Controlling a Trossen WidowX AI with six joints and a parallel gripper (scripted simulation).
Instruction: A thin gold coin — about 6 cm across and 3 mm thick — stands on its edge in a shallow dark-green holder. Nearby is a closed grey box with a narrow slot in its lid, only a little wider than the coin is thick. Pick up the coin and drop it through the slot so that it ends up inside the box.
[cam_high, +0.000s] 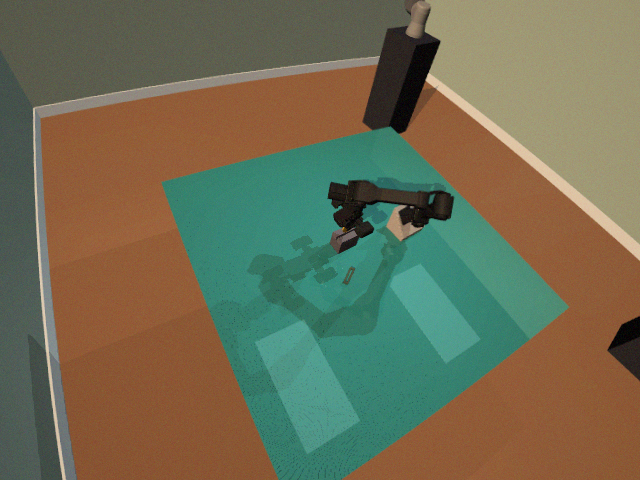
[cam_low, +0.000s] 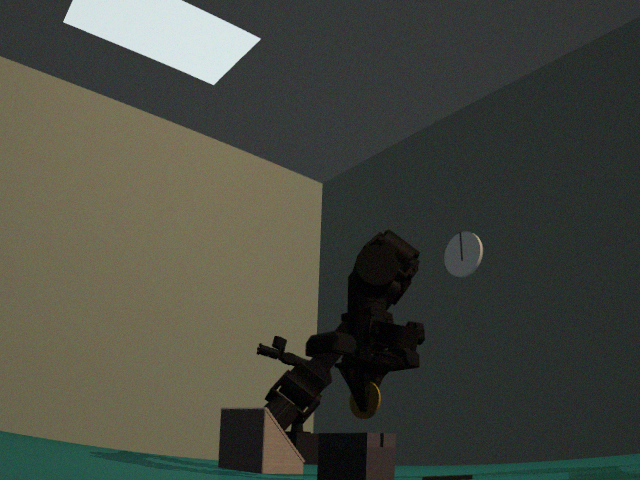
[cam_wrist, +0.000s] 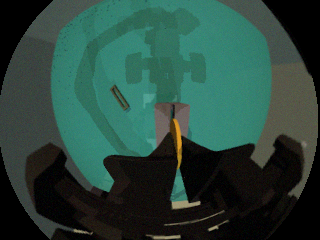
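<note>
The gold coin (cam_low: 366, 401) is held edge-down between the nearly closed jaws of the gripper (cam_low: 363, 397), above the grey box (cam_low: 355, 455), so that its edge can be lined with the slot (cam_low: 381, 439); the holder (cam_high: 348, 275) lies nearer

I'm working in what looks like a bare test room built for robot trials, not a home or a shop. A teal mat (cam_high: 289, 206) lies flat on a brown floor (cam_high: 113, 217), which is edged by a low pale border (cam_high: 43, 289). The walls are plain, 1 tan (cam_low: 129, 268) and 1 dark grey-green (cam_low: 516, 180), with no furniture against them. A single rectangular light panel (cam_low: 160, 38) glows in the dark ceiling, and a round grey wall clock (cam_low: 463, 253) hangs on the darker wall. A tall black post (cam_high: 400, 77) carrying a camera-like head stands at the mat's far corner.
</note>
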